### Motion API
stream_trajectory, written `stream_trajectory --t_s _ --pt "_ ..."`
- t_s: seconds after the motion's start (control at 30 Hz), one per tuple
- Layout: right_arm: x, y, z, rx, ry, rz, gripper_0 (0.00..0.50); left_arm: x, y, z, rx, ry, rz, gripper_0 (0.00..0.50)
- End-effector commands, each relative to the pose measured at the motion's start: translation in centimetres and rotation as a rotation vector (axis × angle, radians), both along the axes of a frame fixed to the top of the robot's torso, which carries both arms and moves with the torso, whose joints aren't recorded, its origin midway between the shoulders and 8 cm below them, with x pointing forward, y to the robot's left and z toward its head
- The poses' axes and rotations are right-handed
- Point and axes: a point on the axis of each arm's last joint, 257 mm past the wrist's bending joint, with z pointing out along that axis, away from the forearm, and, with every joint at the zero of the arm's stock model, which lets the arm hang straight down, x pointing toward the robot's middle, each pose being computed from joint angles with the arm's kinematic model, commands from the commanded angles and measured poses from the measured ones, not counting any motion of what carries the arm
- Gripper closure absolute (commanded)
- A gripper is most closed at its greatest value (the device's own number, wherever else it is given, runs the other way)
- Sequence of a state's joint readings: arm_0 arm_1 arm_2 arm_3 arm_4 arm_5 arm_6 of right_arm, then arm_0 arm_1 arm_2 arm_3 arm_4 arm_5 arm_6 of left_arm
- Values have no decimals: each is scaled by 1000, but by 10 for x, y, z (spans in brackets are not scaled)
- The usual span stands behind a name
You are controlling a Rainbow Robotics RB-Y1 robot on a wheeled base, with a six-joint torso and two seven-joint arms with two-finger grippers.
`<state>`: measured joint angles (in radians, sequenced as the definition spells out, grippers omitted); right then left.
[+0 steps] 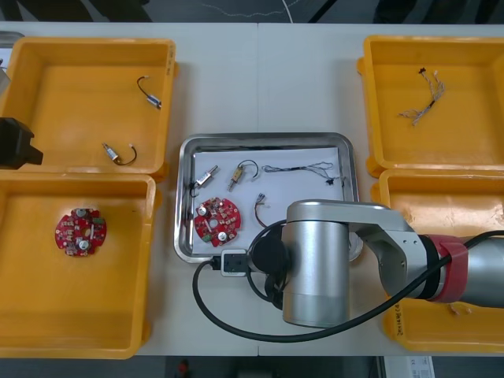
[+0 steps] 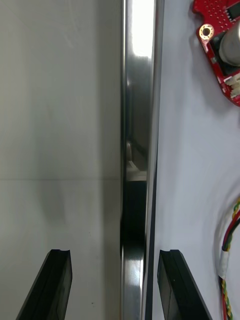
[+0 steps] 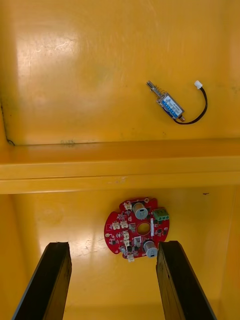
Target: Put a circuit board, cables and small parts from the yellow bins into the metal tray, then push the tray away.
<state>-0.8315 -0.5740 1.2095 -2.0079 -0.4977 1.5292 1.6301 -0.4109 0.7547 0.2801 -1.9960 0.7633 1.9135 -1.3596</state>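
The metal tray (image 1: 343,160) lies mid-table with a white inside. It holds a red circuit board (image 1: 218,219), two small metal parts (image 1: 206,177), a thin dark cable (image 1: 303,168) and a red and yellow cable (image 1: 260,209). My right arm (image 1: 315,260) reaches over the tray's near edge. In the right wrist view my right gripper (image 2: 115,252) is open astride the tray's rim (image 2: 137,125): one finger over the table, the other inside, near the board (image 2: 222,45) and cable (image 2: 227,260). My left gripper (image 3: 112,245) hangs open over a second board (image 3: 137,227).
Yellow bins flank the tray. The far left bin (image 1: 47,59) holds two small metal parts with black leads (image 1: 120,153), the near left bin (image 1: 31,315) the second board (image 1: 80,231). A cable (image 1: 425,102) lies in the far right bin. My left arm (image 1: 17,143) is at the left edge.
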Motion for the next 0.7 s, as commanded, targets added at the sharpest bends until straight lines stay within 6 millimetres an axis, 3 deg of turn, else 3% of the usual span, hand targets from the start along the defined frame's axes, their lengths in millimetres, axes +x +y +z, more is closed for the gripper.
stream_trajectory --t_s 0.03,0.57,0.63,0.67,0.7 --pt "2 27 7 14 -26 53 0 -4 3 1 -12 -24 25 0" --pt "12 27 4 -8 -85 58 0 -6 -11 -12 -55 -27 46 0" --pt "12 27 4 -8 -85 58 151 -9 -9 -16 -51 -21 52 0" --pt "13 27 4 -9 -86 57 306 -12 -7 -21 -48 -10 57 0" --pt "13 27 4 -9 -86 57 343 -13 -6 -22 -48 -7 57 0"
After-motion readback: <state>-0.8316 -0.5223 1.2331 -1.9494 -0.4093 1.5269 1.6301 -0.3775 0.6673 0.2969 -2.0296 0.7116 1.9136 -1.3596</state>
